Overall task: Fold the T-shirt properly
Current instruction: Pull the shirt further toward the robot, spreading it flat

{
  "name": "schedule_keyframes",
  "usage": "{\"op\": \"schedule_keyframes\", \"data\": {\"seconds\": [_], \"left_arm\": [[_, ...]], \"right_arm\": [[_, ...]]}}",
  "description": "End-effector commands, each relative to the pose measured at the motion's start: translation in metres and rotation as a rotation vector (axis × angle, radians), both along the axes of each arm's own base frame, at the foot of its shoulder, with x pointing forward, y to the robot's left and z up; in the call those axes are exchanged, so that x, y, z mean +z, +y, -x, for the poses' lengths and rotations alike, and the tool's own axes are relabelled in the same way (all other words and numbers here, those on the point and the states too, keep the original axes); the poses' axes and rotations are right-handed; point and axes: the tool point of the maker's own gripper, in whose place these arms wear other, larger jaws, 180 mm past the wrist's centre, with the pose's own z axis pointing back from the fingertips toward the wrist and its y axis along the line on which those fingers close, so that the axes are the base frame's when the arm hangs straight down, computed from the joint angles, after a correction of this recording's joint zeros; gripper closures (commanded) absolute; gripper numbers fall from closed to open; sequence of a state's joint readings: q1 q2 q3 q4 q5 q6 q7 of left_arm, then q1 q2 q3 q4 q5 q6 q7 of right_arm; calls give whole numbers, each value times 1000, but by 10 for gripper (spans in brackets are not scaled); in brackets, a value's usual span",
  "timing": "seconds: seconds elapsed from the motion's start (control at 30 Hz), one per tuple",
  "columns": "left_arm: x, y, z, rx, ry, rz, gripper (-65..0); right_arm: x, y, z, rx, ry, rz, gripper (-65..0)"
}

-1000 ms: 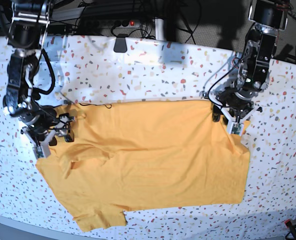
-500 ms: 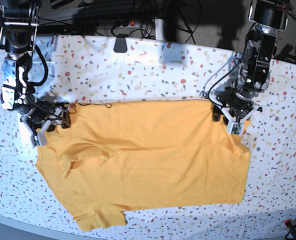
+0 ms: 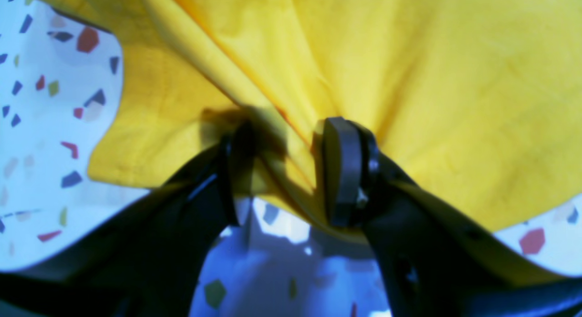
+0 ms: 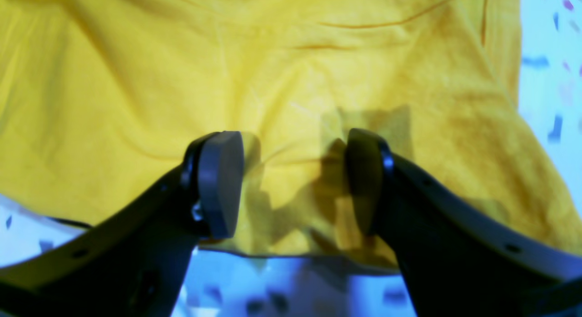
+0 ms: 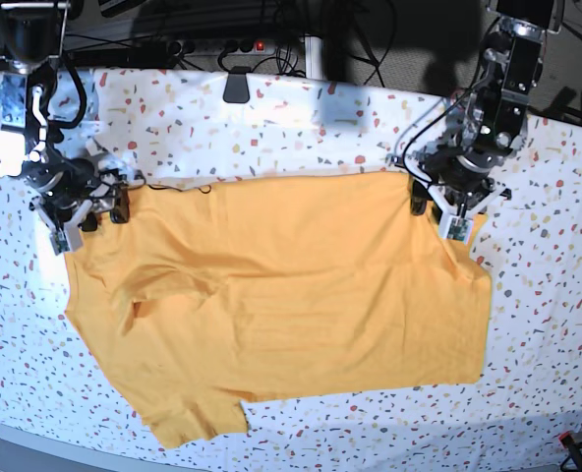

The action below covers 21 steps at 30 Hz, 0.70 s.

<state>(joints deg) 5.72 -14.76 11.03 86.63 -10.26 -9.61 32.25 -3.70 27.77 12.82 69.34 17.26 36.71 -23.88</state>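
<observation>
The mustard-orange T-shirt (image 5: pixel 291 285) lies spread flat across the table, with a sleeve at the front left and a crease at its left side. My left gripper (image 5: pixel 448 211) is at the shirt's far right corner. In the left wrist view (image 3: pixel 291 171) it is shut on a bunched fold of the T-shirt (image 3: pixel 432 80). My right gripper (image 5: pixel 80 211) is at the far left corner. In the right wrist view (image 4: pixel 291 185) its jaws hold the hem of the T-shirt (image 4: pixel 136 80), raised slightly off the cloth.
The white speckled tablecloth (image 5: pixel 301 128) covers the table. A black clip (image 5: pixel 237 87) sits at the far edge, with cables behind it. A thin black squiggle (image 5: pixel 178 187) lies at the shirt's far edge.
Both grippers have moved toward the far edge, the right one more. The whole shirt has slid that way with them, and its far edge is straighter.
</observation>
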Motion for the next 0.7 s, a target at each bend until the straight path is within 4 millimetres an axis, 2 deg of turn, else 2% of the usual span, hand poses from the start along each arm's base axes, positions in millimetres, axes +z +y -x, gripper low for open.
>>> {"op": "schedule_keyframes", "data": {"seconds": [0.0, 0.2, 0.4, 0.67], "left_arm": [[-9, 1, 13, -23, 60, -24, -245], [-19, 1, 29, -24, 98, -25, -245], [-29, 7, 57, 16, 169, -50, -245], [-3, -8, 77, -6, 121, -23, -245]], "right_arm": [[-16, -13, 28, 1, 116, 56, -360], [-11, -26, 63, -23, 129, 85, -360], [-11, -32, 94, -25, 163, 110, -360], [-15, -27, 130, 5, 230, 129, -360]]}}
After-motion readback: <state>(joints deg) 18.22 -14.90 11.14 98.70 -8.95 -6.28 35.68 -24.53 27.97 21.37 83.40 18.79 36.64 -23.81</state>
